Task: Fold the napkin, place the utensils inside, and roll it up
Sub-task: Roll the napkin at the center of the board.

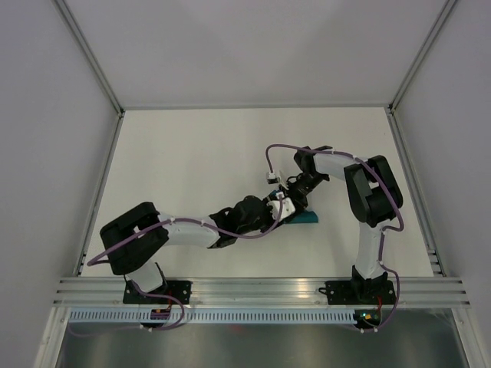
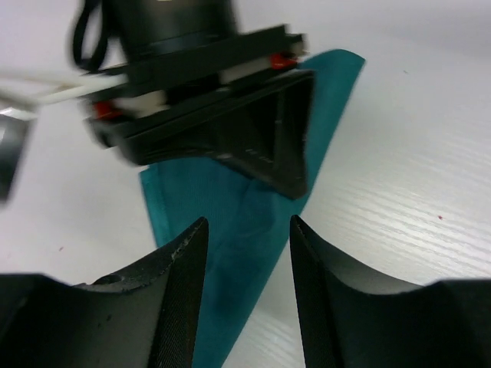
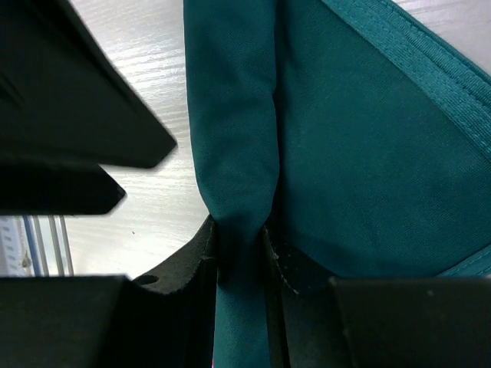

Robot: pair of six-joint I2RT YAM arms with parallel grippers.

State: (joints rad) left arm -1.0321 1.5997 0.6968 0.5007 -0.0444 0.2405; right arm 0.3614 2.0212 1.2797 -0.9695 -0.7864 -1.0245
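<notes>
The teal napkin (image 1: 305,219) lies spread out right of the table's middle, mostly covered by both grippers. My right gripper (image 3: 242,230) is shut on a rolled fold of the napkin (image 3: 368,153); it reaches in from the upper right in the top view (image 1: 289,201). My left gripper (image 2: 247,222) is open, its fingers straddling the napkin (image 2: 230,230) just above it, with the right gripper (image 2: 261,146) close in front. The left gripper comes in from the left in the top view (image 1: 275,216). The knife is hidden.
The white table (image 1: 192,161) is bounded by grey walls on three sides. A metal rail (image 1: 261,291) with both arm bases runs along the near edge. The left gripper's dark fingers (image 3: 77,115) crowd the upper left of the right wrist view.
</notes>
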